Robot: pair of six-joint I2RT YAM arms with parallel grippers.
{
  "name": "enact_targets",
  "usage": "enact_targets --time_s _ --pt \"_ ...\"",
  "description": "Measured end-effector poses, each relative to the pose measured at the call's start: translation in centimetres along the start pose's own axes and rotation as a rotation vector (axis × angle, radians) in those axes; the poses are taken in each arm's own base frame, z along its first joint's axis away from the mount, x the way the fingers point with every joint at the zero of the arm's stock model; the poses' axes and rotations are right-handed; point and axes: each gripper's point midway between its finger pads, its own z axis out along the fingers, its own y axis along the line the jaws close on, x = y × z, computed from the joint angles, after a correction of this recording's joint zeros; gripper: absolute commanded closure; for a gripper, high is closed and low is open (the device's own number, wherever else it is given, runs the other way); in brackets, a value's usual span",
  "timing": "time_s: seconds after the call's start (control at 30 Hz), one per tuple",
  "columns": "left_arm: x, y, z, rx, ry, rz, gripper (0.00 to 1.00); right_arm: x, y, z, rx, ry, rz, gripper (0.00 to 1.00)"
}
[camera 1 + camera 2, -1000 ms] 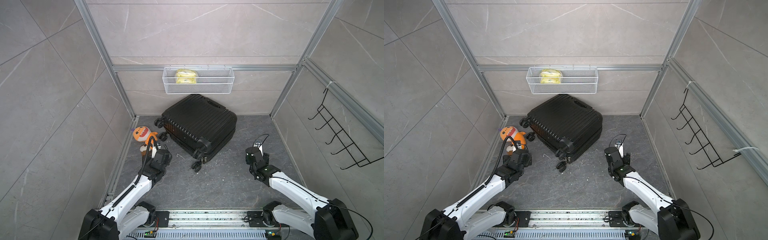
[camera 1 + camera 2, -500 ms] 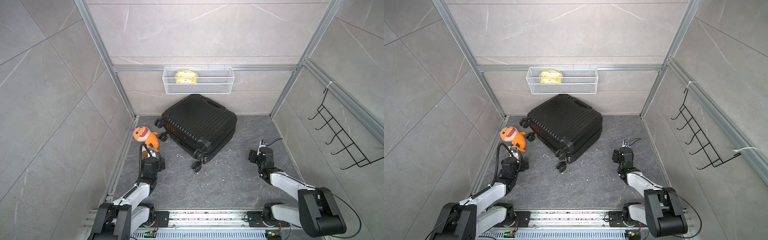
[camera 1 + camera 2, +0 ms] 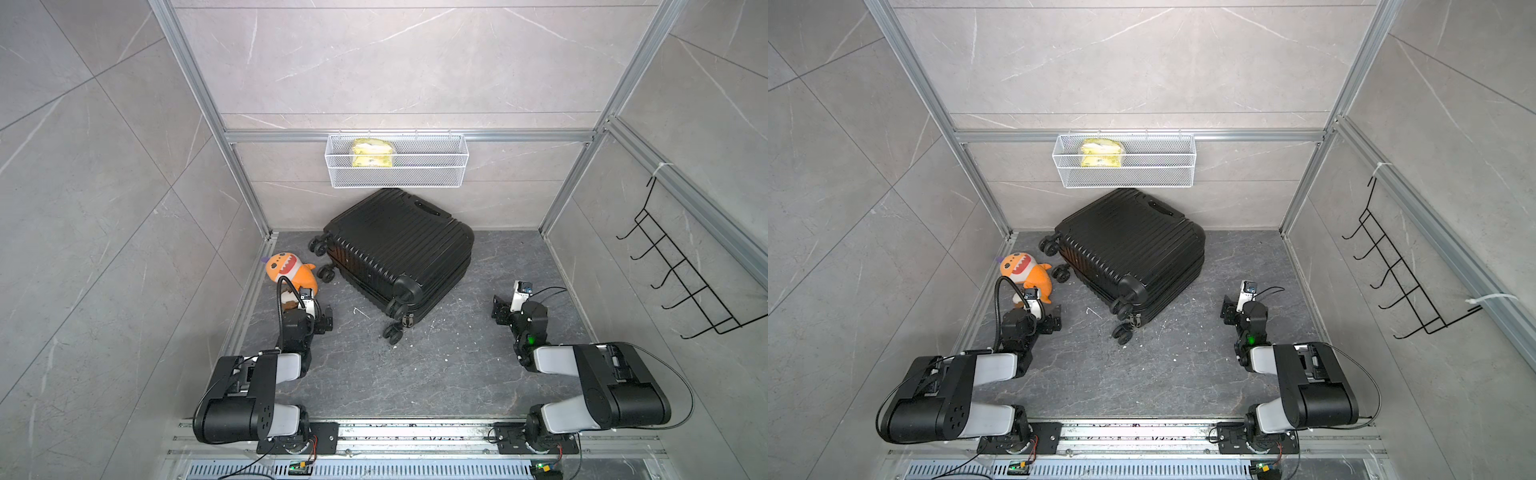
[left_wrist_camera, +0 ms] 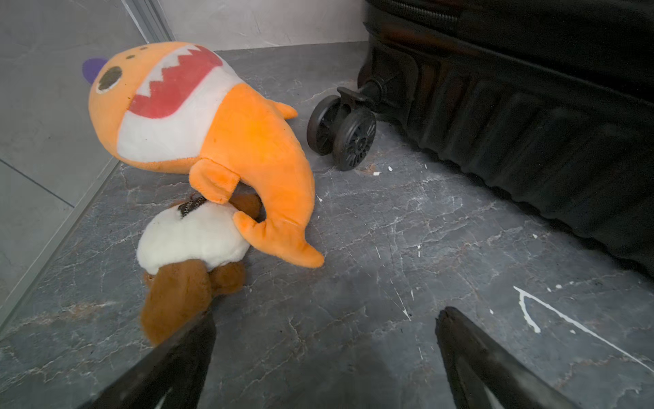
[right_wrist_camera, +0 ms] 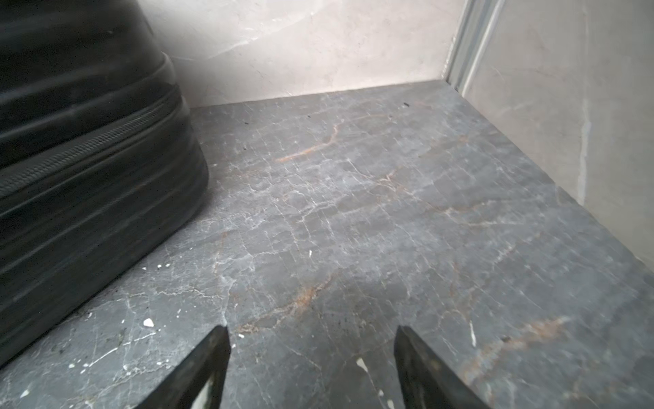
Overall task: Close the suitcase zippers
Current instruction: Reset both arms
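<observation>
**Both claws open and empty, suitcase lying at the far side**

The suitcase (image 3: 399, 249) (image 3: 1129, 249) is seen in both top views lying flat on the dark marbled floor (image 3: 415, 365), at the far middle, just below a white wire basket (image 3: 397, 166) that is fixed on the far wall. A yellow packet (image 3: 372, 153) is kept in this basket. The two ribbed shell halves are laid one on the other, and the wheels are turned to the left and to the near side. The zippers (image 5: 88, 145) are shown in the right wrist view as a track with the teeth joined along the seam. Small metallic pull tabs (image 3: 409, 320) are seen at the near corner, beside a wheel.

The left gripper (image 4: 327, 315) (image 3: 324, 322) is held low on the left of the case with the jaws spread wide, and nothing is gripped. An orange plush shark (image 4: 212, 117) and a brown-and-white plush toy (image 4: 191, 240) are lying just beyond it; whether one finger touches the brown toy cannot be told.

The right gripper (image 5: 312, 329) (image 3: 498, 309) is held on the right of the case, apart from it, with the jaws open over bare floor and nothing between them.

A black hook rack (image 3: 681, 274) is hung on the right wall.
</observation>
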Motion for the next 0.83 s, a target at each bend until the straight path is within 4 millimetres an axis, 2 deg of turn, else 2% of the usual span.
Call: enact_targets --time_s 0.03,0.07,0.1,0.2,0.37,0.83 --pt "0.0 0.2 0.3 -0.001 -0.008 -0.004 0.0 0.2 0.2 0.1 -0.011 0.002 -0.005 0.18" --pt "0.2 0.4 0.5 -0.004 -0.008 -0.009 0.0 0.3 0.3 0.2 -0.017 0.006 -0.008 0.02" --pt "0.7 0.6 0.7 -0.007 0.01 -0.015 0.0 0.2 0.4 0.2 -0.023 -0.001 -0.013 0.0" --pt "0.7 1.2 1.2 -0.031 0.028 -0.034 0.0 -0.5 0.6 0.2 -0.034 -0.032 -0.024 0.0" --pt "-1.3 2.3 1.9 -0.079 -0.003 -0.06 0.0 -0.9 1.0 0.2 -0.056 -0.043 -0.028 0.0" --pt "-1.0 2.5 1.9 -0.09 0.01 -0.077 0.0 -1.2 1.4 0.3 -0.078 -0.046 -0.033 0.0"
